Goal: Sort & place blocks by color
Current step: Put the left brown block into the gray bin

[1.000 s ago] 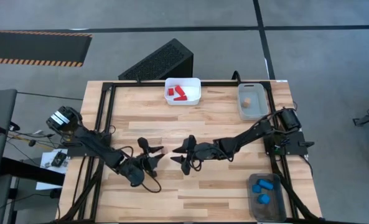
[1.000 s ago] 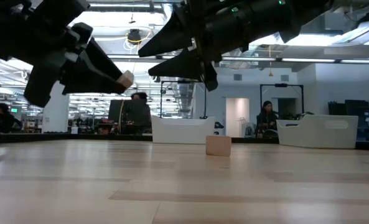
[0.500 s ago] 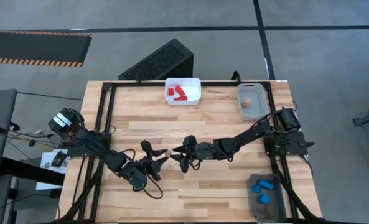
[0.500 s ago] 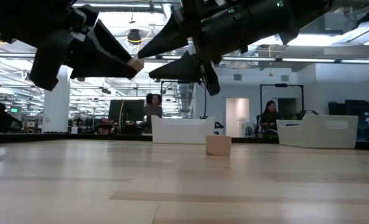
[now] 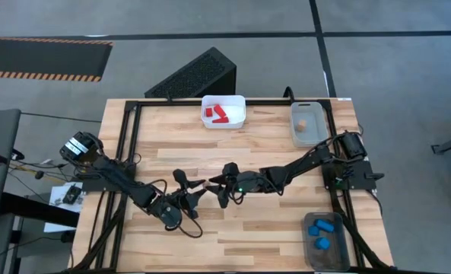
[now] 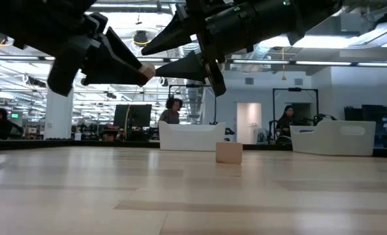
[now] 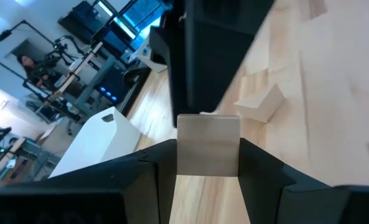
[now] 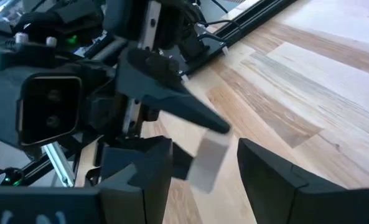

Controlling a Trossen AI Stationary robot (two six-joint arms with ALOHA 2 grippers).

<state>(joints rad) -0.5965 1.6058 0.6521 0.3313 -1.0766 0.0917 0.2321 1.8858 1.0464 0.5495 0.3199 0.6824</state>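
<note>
My left gripper is shut on a small pale wood block and holds it in the air above the middle of the table. My right gripper is open and faces it from the table's right side. In the right wrist view its two fingers stand on either side of the block, with gaps showing. A second pale block rests flat on the table below; it also shows in the left wrist view. My left gripper pinches the pale block by two opposite faces between its two fingers. In the low view the block sits at the fingers' free ends. The fingers point roughly level toward the table's right side. The block is lifted clear of the table.
A white bin with red blocks stands at the far edge. A clear bin holding a pale block stands at the far right. A grey bin with blue blocks stands at the near right. People show in the room behind.
My left gripper has carried the pale block toward the table's right side, toward my right gripper. My right gripper has barely moved, and its open fingers now stand around the block.
</note>
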